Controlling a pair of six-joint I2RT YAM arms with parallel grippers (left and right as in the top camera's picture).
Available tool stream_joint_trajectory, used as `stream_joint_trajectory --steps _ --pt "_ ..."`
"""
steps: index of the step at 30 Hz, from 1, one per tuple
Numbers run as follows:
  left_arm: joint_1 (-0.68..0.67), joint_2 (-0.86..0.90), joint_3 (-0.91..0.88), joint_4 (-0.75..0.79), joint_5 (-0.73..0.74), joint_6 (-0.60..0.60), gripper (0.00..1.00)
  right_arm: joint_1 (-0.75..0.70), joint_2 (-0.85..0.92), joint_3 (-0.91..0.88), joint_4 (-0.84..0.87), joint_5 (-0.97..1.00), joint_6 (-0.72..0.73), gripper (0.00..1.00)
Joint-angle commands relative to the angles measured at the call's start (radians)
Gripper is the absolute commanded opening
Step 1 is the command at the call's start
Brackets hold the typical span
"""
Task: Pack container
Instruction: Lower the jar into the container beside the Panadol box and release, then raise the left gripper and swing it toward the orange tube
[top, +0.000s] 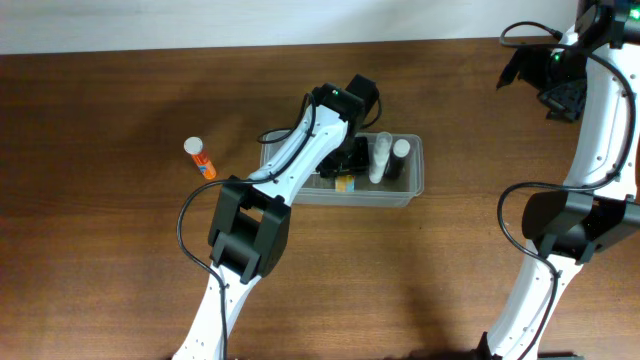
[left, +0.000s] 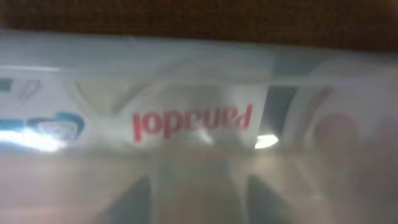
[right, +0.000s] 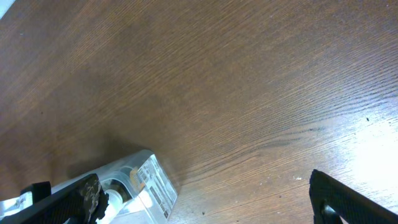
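Observation:
The clear plastic container (top: 412, 180) stands at mid-table and holds a white bottle (top: 381, 158), a second bottle (top: 400, 156) and a small yellow box (top: 345, 183). My left gripper (top: 352, 160) reaches down into the container's left half. In the blurred left wrist view its two dark fingers (left: 199, 202) stand apart with nothing clearly between them, facing a box with red "panadol" print (left: 193, 122) at the container wall (left: 186, 53). My right gripper (top: 545, 80) is raised at the far right, open and empty (right: 205, 196). The container's corner shows in that view (right: 146, 180).
An orange bottle with a white cap (top: 200, 158) lies on the brown wooden table (top: 100, 230), left of the container. The right arm reaches in from the bottom edge.

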Motion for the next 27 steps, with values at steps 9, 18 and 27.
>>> stream_joint_trajectory --steps 9,18,27 --pt "-0.009 0.024 -0.032 0.014 0.047 -0.043 0.56 -0.001 -0.010 -0.006 -0.005 0.013 0.002 0.98" --pt "0.057 0.024 -0.032 0.042 0.057 -0.079 0.56 -0.001 -0.010 -0.006 -0.005 0.013 0.002 0.99" --pt "0.118 0.024 -0.031 0.043 0.098 -0.079 0.56 -0.001 -0.010 -0.006 -0.005 0.013 0.002 0.98"
